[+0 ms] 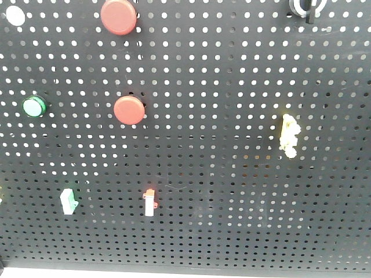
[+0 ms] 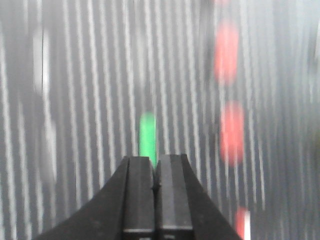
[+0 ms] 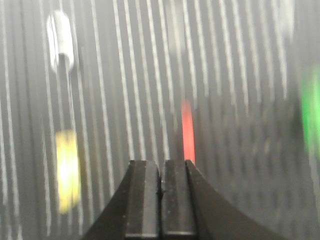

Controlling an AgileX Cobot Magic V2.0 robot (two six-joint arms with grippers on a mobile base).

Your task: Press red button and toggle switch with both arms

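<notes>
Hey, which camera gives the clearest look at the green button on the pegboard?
The exterior front-facing view: the green button is sharp there, at the pegboard's left. Both wrist views are blurred: the left wrist shows it as a green streak above the left hand, the right wrist doesn't show it.

Upper red button, lower red button; toggle switch top-right

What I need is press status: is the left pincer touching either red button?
Apart. Front view shows upper red button and lower red button uncovered; left wrist view shows left pincer short of them.
</notes>
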